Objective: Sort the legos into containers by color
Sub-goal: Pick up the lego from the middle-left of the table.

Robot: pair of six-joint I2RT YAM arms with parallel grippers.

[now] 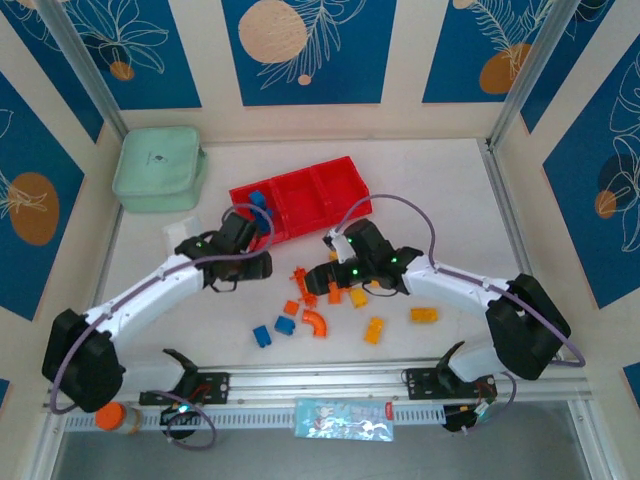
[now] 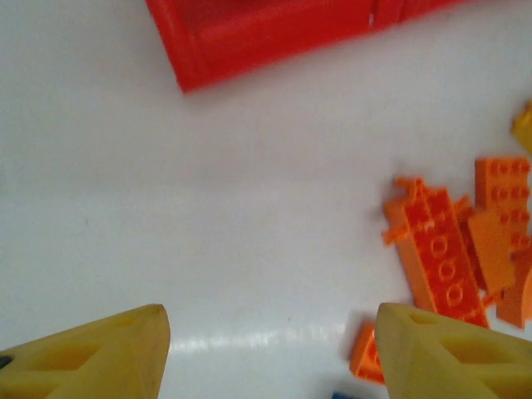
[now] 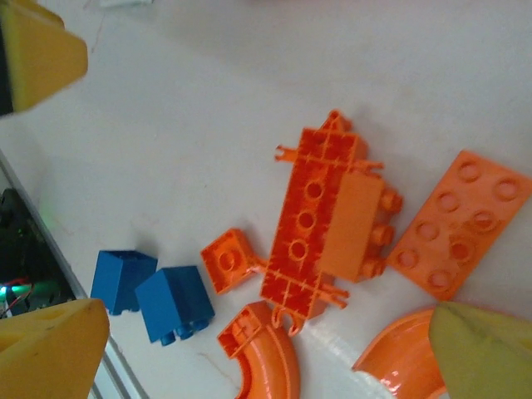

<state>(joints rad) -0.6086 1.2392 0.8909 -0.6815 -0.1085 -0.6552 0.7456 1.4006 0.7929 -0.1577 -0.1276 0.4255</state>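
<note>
**Yellow fingers (image 3: 50, 353) standing wide above the loose legos**

At close range, the right tool (image 3: 266, 349) is hanging with its jaws spread as far as they go and nothing between them. It is hovering over a cluster of orange legos (image 3: 312, 224) on the white worktop (image 3: 208, 100). A long brick is lying underside up there, with a studded plate (image 3: 457, 224) just beside it. Two curved arches (image 3: 266, 357) are resting near the fingertips, and two blue bricks (image 3: 174, 303) are sitting side by side to one side of the cluster.

The left tool (image 2: 270, 332) is also standing open and gripping nothing. It is hovering over bare worktop between the orange pile and the red tray (image 2: 249, 37).

From above, most legos are lying loose between the two arms, and yellow-orange pieces (image 1: 373, 330) are trailing off toward the right arm. The tray is lying at an angle farther back. Some blue bricks are sitting in what looks like its left-end compartment (the left arm is crowding that corner). A mint green pouch (image 1: 158, 168) is sitting well apart at the far left.
</note>
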